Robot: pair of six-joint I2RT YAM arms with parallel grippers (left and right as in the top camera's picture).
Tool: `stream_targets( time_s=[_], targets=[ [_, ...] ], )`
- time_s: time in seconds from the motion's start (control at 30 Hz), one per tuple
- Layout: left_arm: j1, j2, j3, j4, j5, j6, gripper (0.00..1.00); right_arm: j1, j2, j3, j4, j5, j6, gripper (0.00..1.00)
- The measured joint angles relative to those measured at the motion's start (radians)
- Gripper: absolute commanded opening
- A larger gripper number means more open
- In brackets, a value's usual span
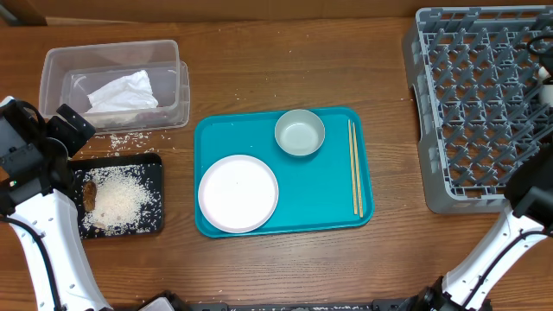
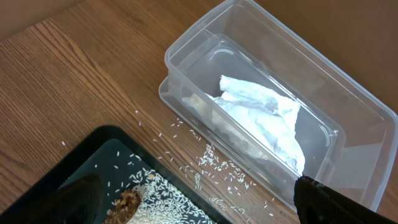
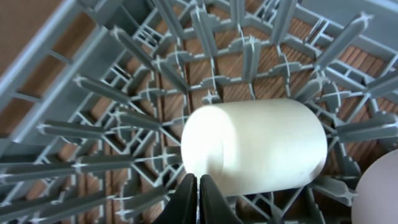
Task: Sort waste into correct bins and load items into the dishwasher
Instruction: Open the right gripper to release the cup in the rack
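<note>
Left wrist view: the left jaws are seen spread, a dark tip at each lower corner, nothing held between them. Just beyond, the black tray (image 2: 93, 155) is noted with rice grains (image 2: 168, 199) heaped in it and a brown lump (image 2: 127, 202) at their edge. More grains are scattered on the worktop (image 2: 74, 68) between tray and clear tub (image 2: 249, 56). Farther off, the napkin (image 2: 261, 115) is lodged in the tub.

Right wrist view: the right jaws are pressed together, empty, over the dish rack (image 3: 202, 28), before a white cup (image 3: 255, 146) laid on its side among the pegs.

Overhead: plate (image 1: 238, 193), bowl (image 1: 300, 133) and chopsticks (image 1: 354, 168) are found on the teal tray (image 1: 328, 199).

Sorting is judged nearly done; loading is in hand. Next, the right jaws would have to be opened and brought to the tray. The chopsticks are thin and flat, so a low, square pinch is called for.
</note>
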Motion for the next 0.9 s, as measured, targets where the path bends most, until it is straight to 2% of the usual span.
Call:
stream_targets(
  time_s=[0.47, 0.7, 0.9],
  targets=[
    [0.000, 0.000, 0.000, 0.000, 0.000, 0.000, 1.00, 0.002, 0.029, -0.002, 0.003, 0.057, -0.011, 0.06],
    [0.000, 0.000, 0.000, 0.000, 0.000, 0.000, 1.00, -0.006, 0.029, 0.074, -0.161, 0.176, -0.007, 0.04],
    [0.000, 0.000, 0.000, 0.000, 0.000, 0.000, 1.00, -0.056, 0.034, 0.212, -0.276, 0.182, 0.025, 0.04]
  ],
)
